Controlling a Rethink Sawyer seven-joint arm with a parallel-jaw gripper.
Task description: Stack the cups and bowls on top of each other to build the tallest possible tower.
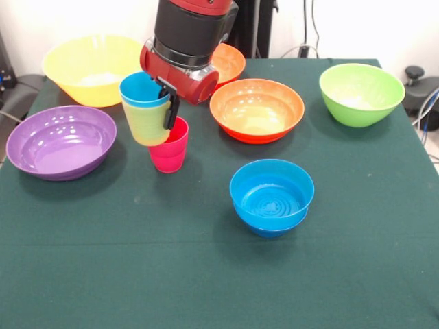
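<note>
Nearest the table's [206, 288] front edge, slightly right of the middle, two blue bowls [271, 197] are sitting nested, the lighter one inside the darker one. Behind them to the left, one red-pink cup [169, 151] is standing upright on the green cloth. Just above and left of it, the gripper [167, 104] is holding a pair of nested cups tilted in the air: the light blue cup [141, 90] is sitting inside the translucent yellow cup [146, 123], whose base is hanging just beside the pink rim. One black finger [170, 110] is pressing against the yellow cup's outer wall, with the fingers closed narrowly onto the rim of the pair.

Toward the left edge, one purple bowl [62, 141] is resting. Right of the gripper, one orange bowl [256, 109] is sitting mid-table, and a second orange bowl [226, 62] is showing partly behind the arm [188, 41] near the far edge. Toward the far right corner, one lime green bowl [361, 93] is standing. At the far left corner, one large yellow bowl [89, 68] is sitting. That is making three cups and seven bowls altogether.
</note>
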